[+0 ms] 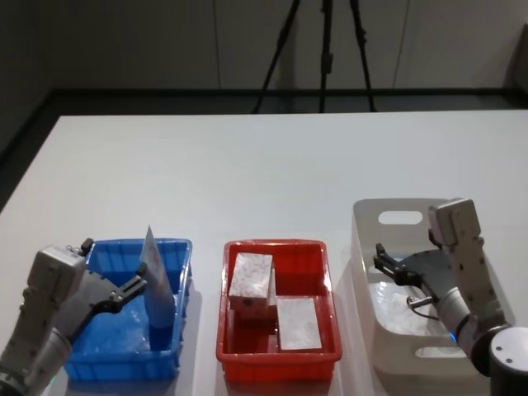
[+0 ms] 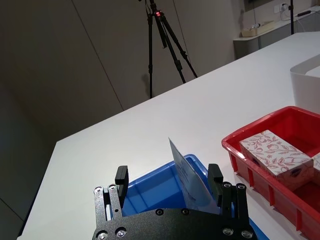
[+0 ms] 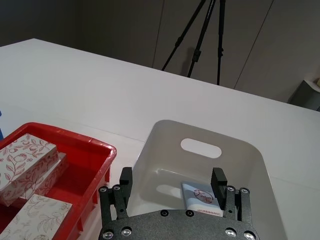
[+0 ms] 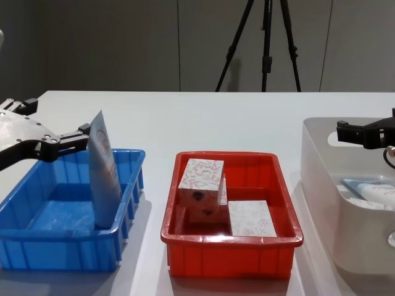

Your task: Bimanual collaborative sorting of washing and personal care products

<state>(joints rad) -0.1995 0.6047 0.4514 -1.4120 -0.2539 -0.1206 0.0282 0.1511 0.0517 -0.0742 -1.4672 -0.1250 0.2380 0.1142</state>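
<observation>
Your left pincer sits open beside the packet standing upright in the blue bin; a nudge could topple it. Your right pincer hangs open above the white bin, where another packet lies.

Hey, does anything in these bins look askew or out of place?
Yes. A pale-blue packet stands on end against the blue bin's right wall, beside the open left claw. In the red bin, one patterned box sits tilted atop the others.
</observation>
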